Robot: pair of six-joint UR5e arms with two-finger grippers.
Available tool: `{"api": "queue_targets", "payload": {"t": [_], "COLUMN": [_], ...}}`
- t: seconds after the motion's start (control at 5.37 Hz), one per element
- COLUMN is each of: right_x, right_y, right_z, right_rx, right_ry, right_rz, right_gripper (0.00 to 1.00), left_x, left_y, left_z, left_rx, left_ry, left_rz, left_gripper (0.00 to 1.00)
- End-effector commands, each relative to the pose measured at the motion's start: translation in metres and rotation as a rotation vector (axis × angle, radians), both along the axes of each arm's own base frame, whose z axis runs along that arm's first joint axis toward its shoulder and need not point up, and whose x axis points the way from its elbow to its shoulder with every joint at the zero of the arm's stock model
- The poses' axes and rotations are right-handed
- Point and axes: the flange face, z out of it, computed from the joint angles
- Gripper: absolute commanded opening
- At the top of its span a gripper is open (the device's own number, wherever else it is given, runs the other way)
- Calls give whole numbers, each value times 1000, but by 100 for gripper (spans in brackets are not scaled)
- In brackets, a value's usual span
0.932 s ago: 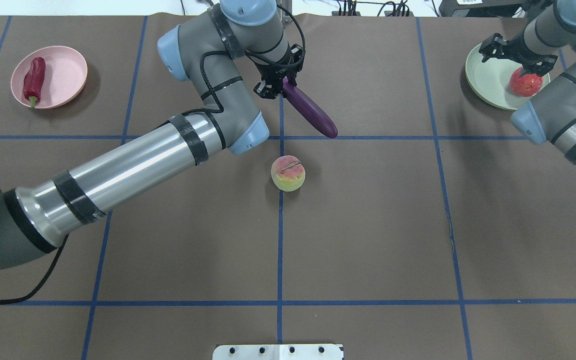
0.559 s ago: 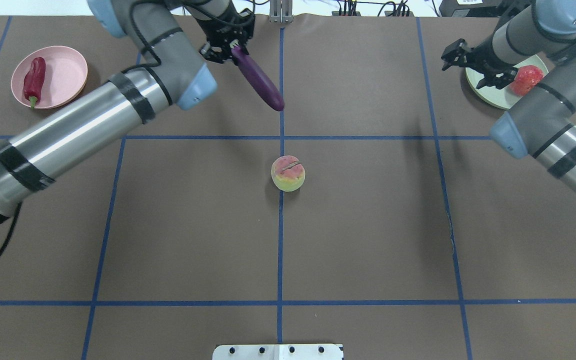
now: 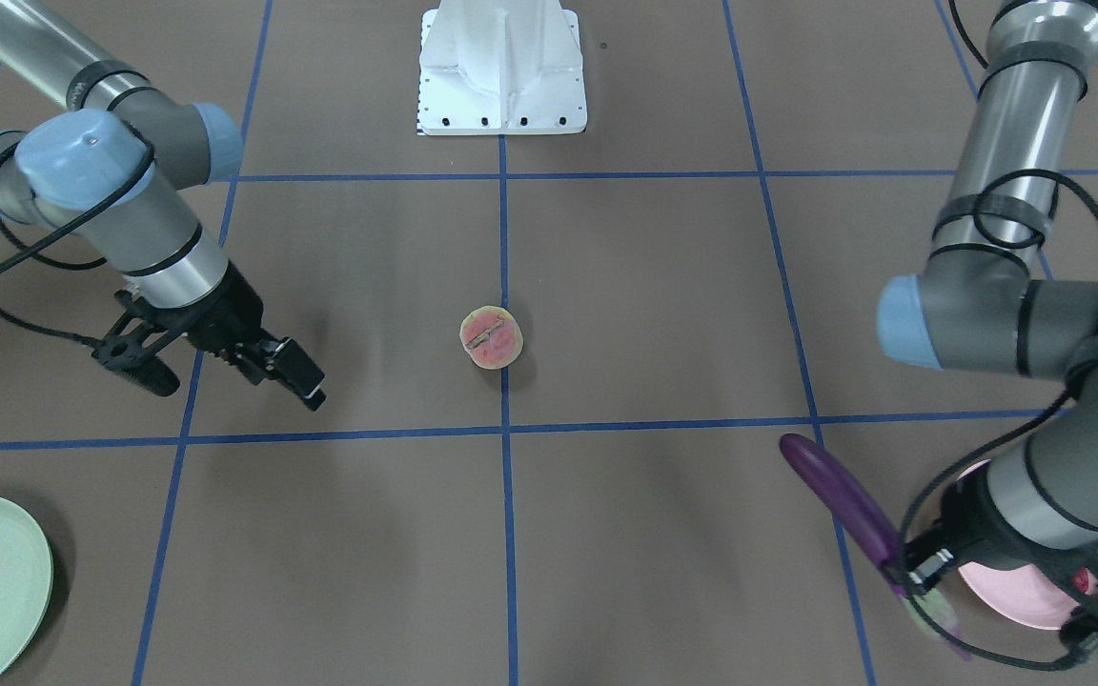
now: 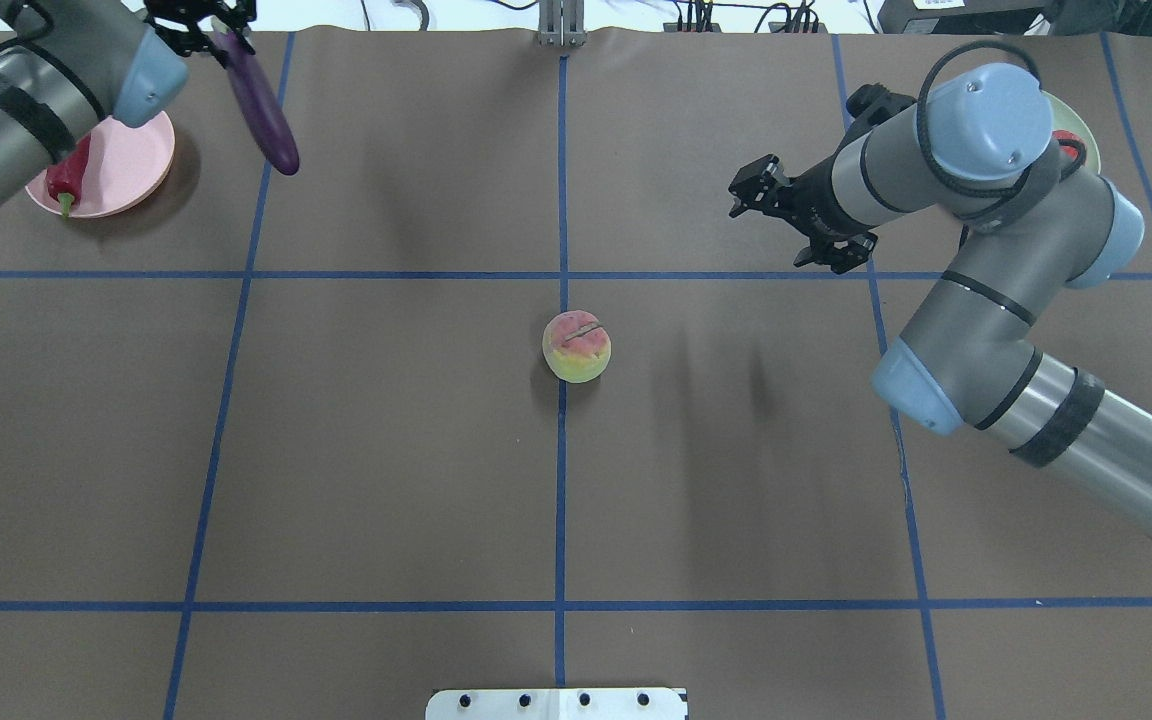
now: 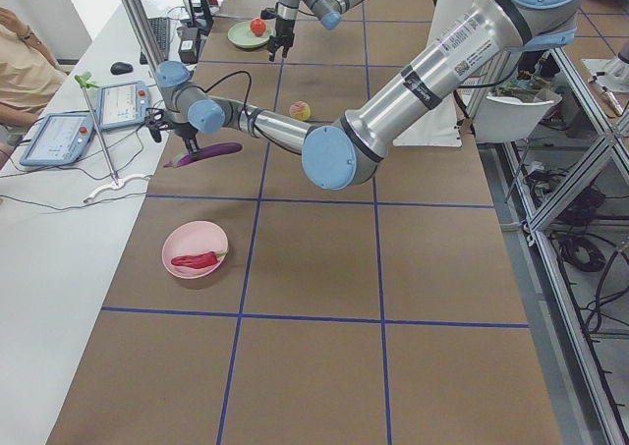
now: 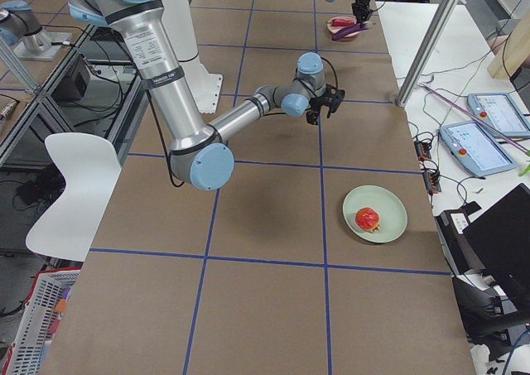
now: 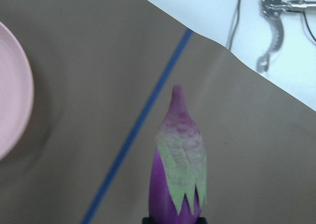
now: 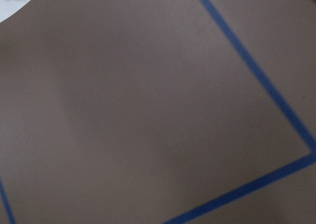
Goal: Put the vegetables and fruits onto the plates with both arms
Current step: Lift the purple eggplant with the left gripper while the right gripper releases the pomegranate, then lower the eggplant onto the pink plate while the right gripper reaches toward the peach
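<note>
My left gripper [image 4: 204, 22] is shut on the cap end of the purple eggplant [image 4: 264, 108] and holds it in the air, just right of the pink plate [image 4: 131, 160]. The red chili [image 4: 66, 178] lies on that plate. The wrist view shows the eggplant [image 7: 180, 174] beside the plate's rim [image 7: 15, 110]. My right gripper [image 4: 781, 228] is open and empty above the table, between the halved pink fruit [image 4: 576, 346] at the middle and the green plate [image 6: 389, 205]. The red bumpy fruit [image 6: 368, 218] sits on the green plate.
The white base block [image 3: 501, 67] stands at the robot's edge of the table. Blue tape lines [image 4: 561, 500] divide the brown table. Tablets and cables [image 5: 98, 111] lie on the white bench beyond the far edge.
My left arm has swung left with the eggplant, from the table's middle to beside the pink plate. My right gripper has moved left off the green plate, and the red fruit stays there.
</note>
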Motion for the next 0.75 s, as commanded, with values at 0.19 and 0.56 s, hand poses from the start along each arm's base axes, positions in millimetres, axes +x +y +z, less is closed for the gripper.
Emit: {"api": "queue_targets", "payload": {"t": [0.19,0.56], "right_x": [-40,-45], "right_y": [59,64], "right_z": [-36,-32], "right_rx": [3,0], "right_ry": [-10,-4], "right_rz": [-10,-22], "right_gripper": [100,100], "left_x": [-72,-47], "left_y": [-20,-19], "left_z": [141,140], "left_rx": [9,27], "left_ry": [-244,-254], "left_rz": [34,37], "left_gripper": [0,15]}}
